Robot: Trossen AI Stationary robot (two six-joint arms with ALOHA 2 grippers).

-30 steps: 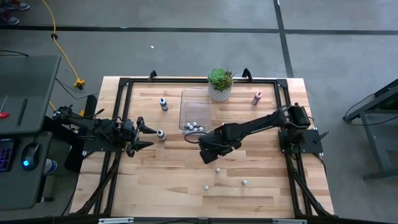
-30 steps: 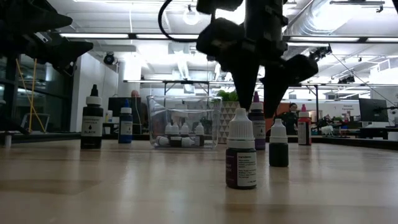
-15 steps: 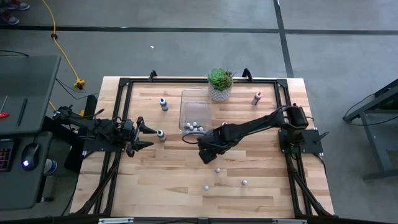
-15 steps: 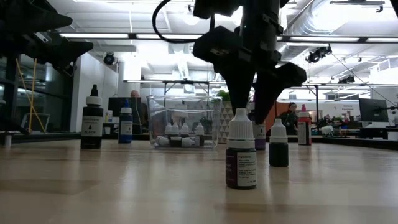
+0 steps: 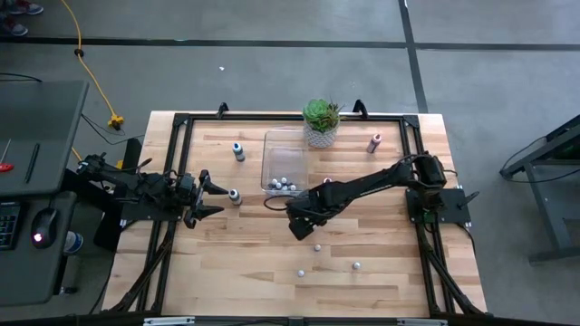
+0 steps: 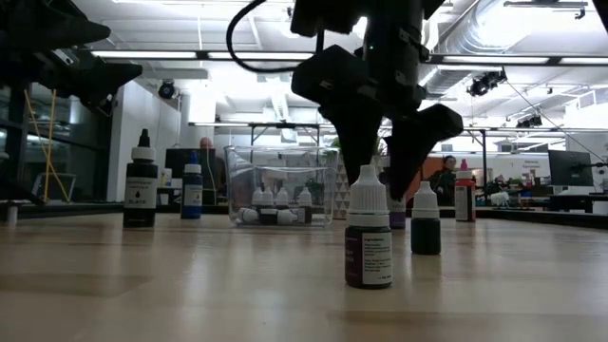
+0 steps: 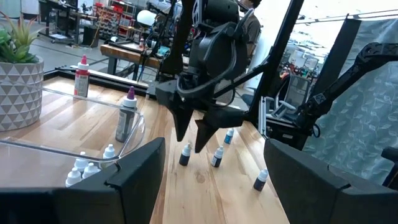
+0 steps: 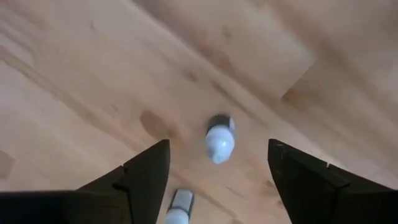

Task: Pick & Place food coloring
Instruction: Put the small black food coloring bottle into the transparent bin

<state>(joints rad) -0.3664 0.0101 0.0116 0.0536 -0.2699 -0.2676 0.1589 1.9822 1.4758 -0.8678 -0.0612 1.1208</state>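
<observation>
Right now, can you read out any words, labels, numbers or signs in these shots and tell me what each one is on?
None can be read.
Nearest dropper bottle: it carries a pale label with lines of print, too small and blurred to read.
Black bottle: no legible label.
Other bottles, clear bin, plant pot: no text visible.

left hand (image 5: 210,199) spread, table's left | right hand (image 5: 302,230) spread, pointing down mid-table

Tiny food coloring bottles (image 5: 317,246) stand upright, scattered on the wood, several more clustered inside the clear bin (image 5: 268,161).
</observation>
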